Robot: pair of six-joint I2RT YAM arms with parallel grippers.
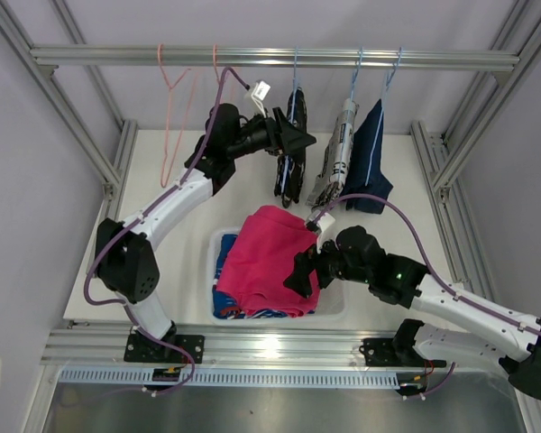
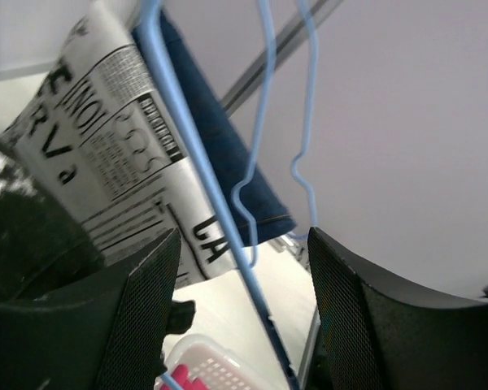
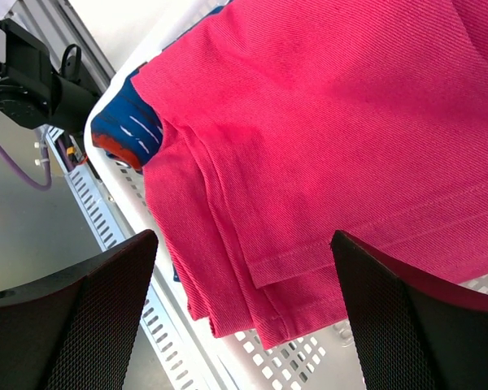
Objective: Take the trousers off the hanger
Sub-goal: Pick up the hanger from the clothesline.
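Tabletop (image 1: pixel 180 280) around basket (image 1: pixel 214 248) (pink trousers (image 1: pixel 270 257) atop)

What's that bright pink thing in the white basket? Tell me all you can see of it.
A small pair of plain pink trousers, of twill-like woven cloth with stitched hems. It lies off any hanger, folded in loose rumpled layers in the white basket, reaching over its far rim, atop a blue patterned garment that peeks out beneath. The right arm's fingers stand wide apart at its hem; whether they touch it cannot be told.
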